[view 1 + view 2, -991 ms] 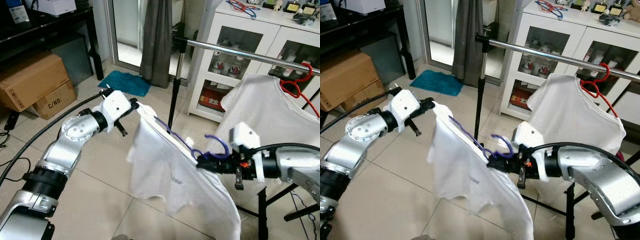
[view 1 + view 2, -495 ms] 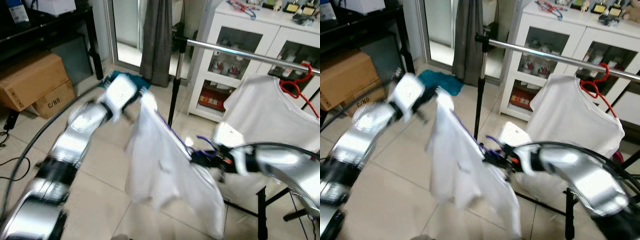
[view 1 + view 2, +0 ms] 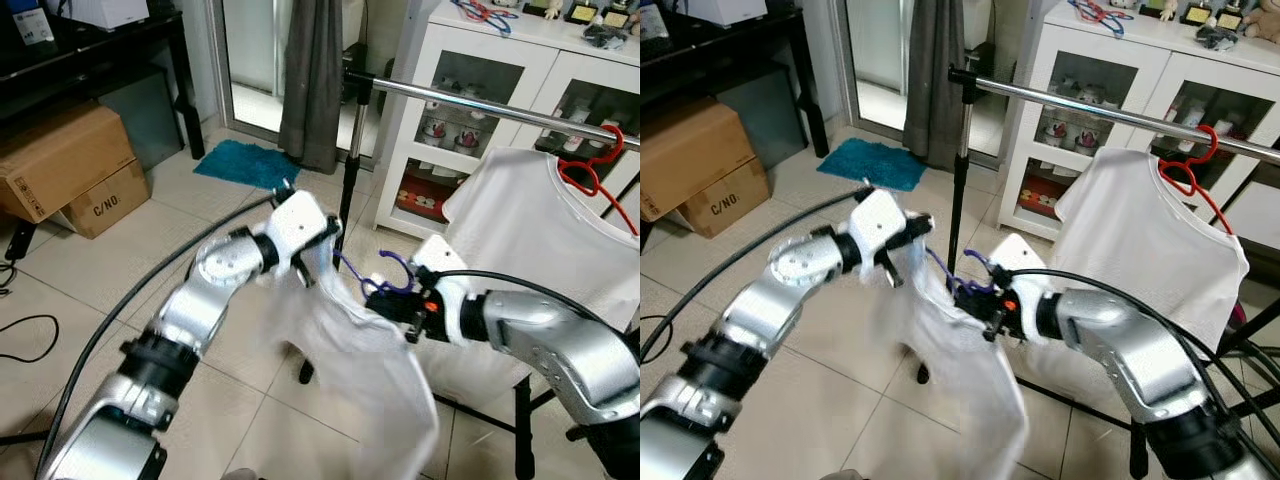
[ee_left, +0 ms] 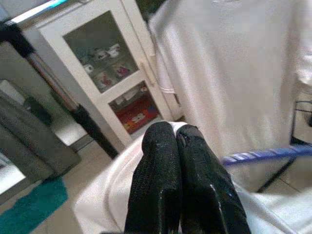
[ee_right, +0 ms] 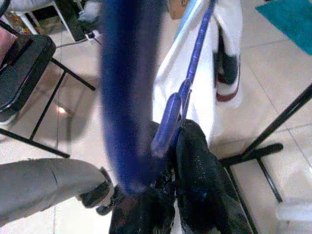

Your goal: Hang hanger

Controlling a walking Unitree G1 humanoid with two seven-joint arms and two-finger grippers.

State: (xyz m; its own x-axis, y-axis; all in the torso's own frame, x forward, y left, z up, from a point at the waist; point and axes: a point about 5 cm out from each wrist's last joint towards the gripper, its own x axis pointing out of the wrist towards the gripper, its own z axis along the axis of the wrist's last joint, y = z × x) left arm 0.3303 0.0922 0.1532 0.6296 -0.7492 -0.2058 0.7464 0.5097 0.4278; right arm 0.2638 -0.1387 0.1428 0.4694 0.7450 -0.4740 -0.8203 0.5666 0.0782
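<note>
- Two grippers are working together in front of the clothes rail: the left gripper is pinching the shoulder of the white T-shirt, its fingers pressed tight together on the cloth, and the right gripper is clenching the purple hanger at the base of its hook.
- Both arms are sitting much closer to each other than a second ago, when they were spread wide with the shirt stretched flat between them; now the cloth is bunching and sagging in folds under the hanger.
- That hanger is hanging in mid-air, below the rail and to the robot's left of the second white shirt, which is hanging from the rail on a red hanger.
- In the right wrist view the hook is showing as a blurred blue streak, so I am judging the arm to be in motion.
- Judging from this, the shirt is being gathered on the hanger, while the hooking itself is not yet done: the hook is sitting well below the bar and needing a lift up and over it.
</note>
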